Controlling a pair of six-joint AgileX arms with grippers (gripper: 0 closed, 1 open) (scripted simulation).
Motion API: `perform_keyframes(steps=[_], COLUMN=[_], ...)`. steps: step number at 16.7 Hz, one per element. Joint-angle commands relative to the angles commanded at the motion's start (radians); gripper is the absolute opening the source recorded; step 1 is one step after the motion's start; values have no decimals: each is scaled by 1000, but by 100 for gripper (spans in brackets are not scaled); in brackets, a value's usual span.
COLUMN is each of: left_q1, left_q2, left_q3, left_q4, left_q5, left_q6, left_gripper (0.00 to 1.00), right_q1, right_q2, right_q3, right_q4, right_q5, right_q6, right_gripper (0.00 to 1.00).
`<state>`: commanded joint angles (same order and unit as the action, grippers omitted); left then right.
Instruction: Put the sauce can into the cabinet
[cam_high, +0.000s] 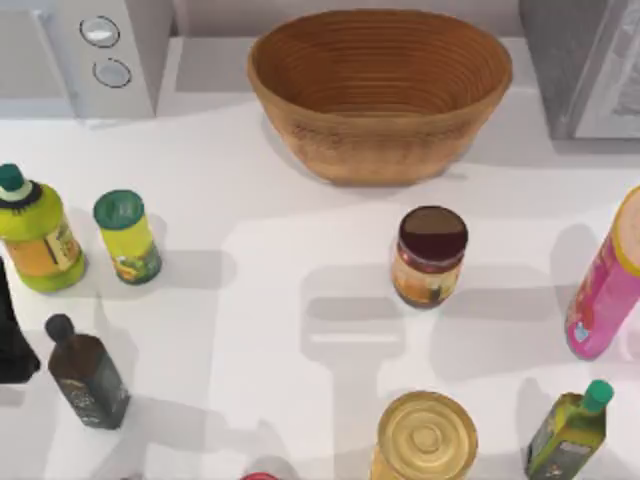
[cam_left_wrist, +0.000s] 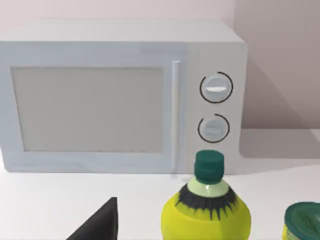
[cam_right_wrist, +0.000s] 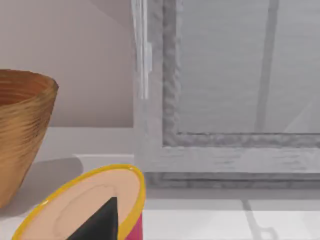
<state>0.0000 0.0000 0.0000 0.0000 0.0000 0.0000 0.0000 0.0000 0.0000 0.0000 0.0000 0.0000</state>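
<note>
The sauce can (cam_high: 430, 256) stands upright on the white counter (cam_high: 280, 300), a little right of centre, with its dark maroon top facing up and its orange-yellow label showing below. Nothing touches it. Behind it, toward the back of the counter, sits a wide woven basket (cam_high: 380, 90). The cabinet (cam_high: 585, 65) occupies the back right corner, well apart from the can; in the right wrist view its grey framed door panel (cam_right_wrist: 240, 75) stands just beyond the basket's rim (cam_right_wrist: 22, 130).

In front of the can, near the counter's front edge, is a gold-topped can (cam_high: 425, 437). To the right stand a tall pink canister with a yellow rim (cam_high: 605, 290) and a small green-capped olive bottle (cam_high: 570, 430). The right wrist view shows the canister's pale top (cam_right_wrist: 85, 200) close below the camera, with a dark wedge of the right claw (cam_right_wrist: 97, 222) over it; whether that claw is apart or together cannot be told.

On the left side are a yellow bottle with a green cap (cam_high: 35, 235), a green-lidded yellow can (cam_high: 127, 237) and a dark bottle (cam_high: 88, 375). A white microwave with two round knobs (cam_high: 105, 50) fills the back left corner. The left wrist view faces that microwave (cam_left_wrist: 120, 95), with the yellow bottle (cam_left_wrist: 206, 210) in front and a dark tip of the left claw (cam_left_wrist: 100, 222) low in the picture; its state cannot be told either.
</note>
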Motion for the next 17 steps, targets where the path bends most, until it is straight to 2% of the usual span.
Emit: perform_keyframes(steps=[4, 7, 12, 17], left_q1=[0, 0, 0, 0], left_q2=[0, 0, 0, 0], left_q3=[0, 0, 0, 0], left_q4=[0, 0, 0, 0], left_q5=[0, 0, 0, 0], left_q6=[0, 0, 0, 0], left_gripper=[100, 100, 100, 100], right_q1=[14, 57, 153, 230], right_q2=[31, 157, 567, 1122], right_q3=[30, 151, 479, 851], right_q4=[-12, -61, -200, -362], right_q5=[-7, -40, -159, -345], right_q6=[-20, -104, -355, -674], right_gripper=[100, 100, 100, 100])
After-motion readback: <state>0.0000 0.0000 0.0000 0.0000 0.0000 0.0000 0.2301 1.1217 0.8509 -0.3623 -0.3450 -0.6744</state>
